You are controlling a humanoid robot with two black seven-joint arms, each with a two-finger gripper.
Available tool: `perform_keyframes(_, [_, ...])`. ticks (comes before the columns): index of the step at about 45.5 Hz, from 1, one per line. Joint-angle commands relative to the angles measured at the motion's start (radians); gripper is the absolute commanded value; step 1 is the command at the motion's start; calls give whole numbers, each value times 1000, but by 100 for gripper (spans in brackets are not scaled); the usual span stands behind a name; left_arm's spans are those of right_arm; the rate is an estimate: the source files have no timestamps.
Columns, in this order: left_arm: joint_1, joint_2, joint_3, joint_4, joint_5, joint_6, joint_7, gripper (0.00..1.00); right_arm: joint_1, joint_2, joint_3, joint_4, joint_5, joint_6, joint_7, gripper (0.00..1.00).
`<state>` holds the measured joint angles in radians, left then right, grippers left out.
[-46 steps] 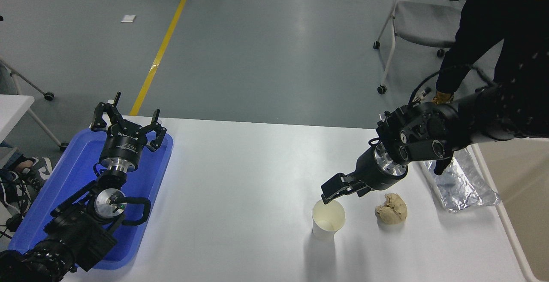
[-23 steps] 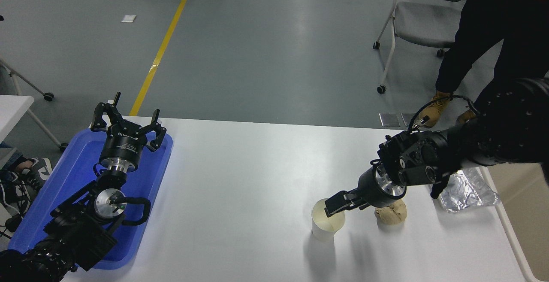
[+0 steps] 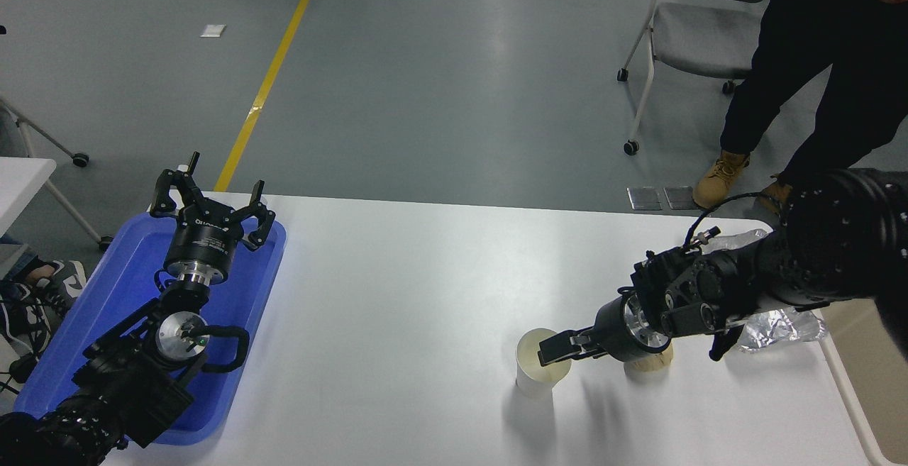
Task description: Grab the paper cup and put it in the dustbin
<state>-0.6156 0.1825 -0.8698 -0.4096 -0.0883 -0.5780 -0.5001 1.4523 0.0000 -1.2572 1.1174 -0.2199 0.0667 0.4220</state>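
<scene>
White paper is what the action centres on: from the head view, the paper cup (image 3: pixel 542 367) stands upright on the counter (image 3: pixel 397 296), right of middle and near the front edge, its cream inside showing; the right gripper (image 3: pixel 555 352) has dropped lower over the last second and now lies across the cup's right rim, where a second ago it hung just above and behind it; the arm has flattened out too, so it reaches in nearly level from the right. Its fingers look close together at the rim, perhaps with one inside the mouth, but I cannot tell whether they have pinched the wall yet; the cup has not shifted, tilted or lifted, so to my eye the grasp is being set, not finished. Behind the wrist the crumpled tan paper ball (image 3: pixel 647 362) is now mostly hidden; the crinkled foil tray (image 3: pixel 777 324) peeks out past the forearm. At the lower left the left gripper (image 3: pixel 211 205) sits parked over the blue tray (image 3: pixel 245 296) with its fingers spread. A beige edge at the far right may be the dustbin (image 3: pixel 862 381); a person in dark trousers (image 3: pixel 809 62) stands beyond the counter.
</scene>
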Motion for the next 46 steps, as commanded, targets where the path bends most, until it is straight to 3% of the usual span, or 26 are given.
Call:
perform_keyframes(1, [-1, 0, 0, 0, -1, 0, 0, 100, -20, 0, -30, -4, -6, -50, 4, 41])
perform_keyframes(8, [0, 0, 0, 0, 1, 1, 0, 100, -15, 0, -62, -4, -4, -59, 6, 0])
perform_keyframes(34, [0, 0, 0, 0, -1, 0, 0, 100, 92, 0, -64, 30, 5, -45, 20, 0])
perform_keyframes(46, [0, 0, 0, 0, -1, 0, 0, 100, 344, -17, -39, 114, 14, 37, 57, 0])
